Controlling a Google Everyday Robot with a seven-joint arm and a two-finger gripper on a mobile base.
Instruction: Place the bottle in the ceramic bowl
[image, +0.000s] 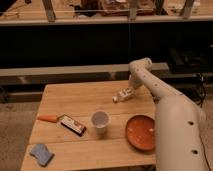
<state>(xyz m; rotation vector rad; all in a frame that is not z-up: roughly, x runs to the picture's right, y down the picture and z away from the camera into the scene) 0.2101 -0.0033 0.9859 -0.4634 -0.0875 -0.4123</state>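
Observation:
The small pale bottle (118, 97) lies near the far right part of the wooden table (80, 97). My gripper (132, 88) is right at the bottle's right end, low over the table, with the white arm reaching in from the right. The terracotta ceramic bowl (141, 131) sits at the front right of the table, partly hidden by my arm, well in front of the bottle. The bowl looks empty apart from a few pale specks.
A white cup (100, 120) stands upright mid-table, left of bottle and bowl. A dark snack packet (73, 125) and an orange-handled item (48, 118) lie to the left. A blue sponge (41, 153) lies at the front left corner. Shelving runs behind the table.

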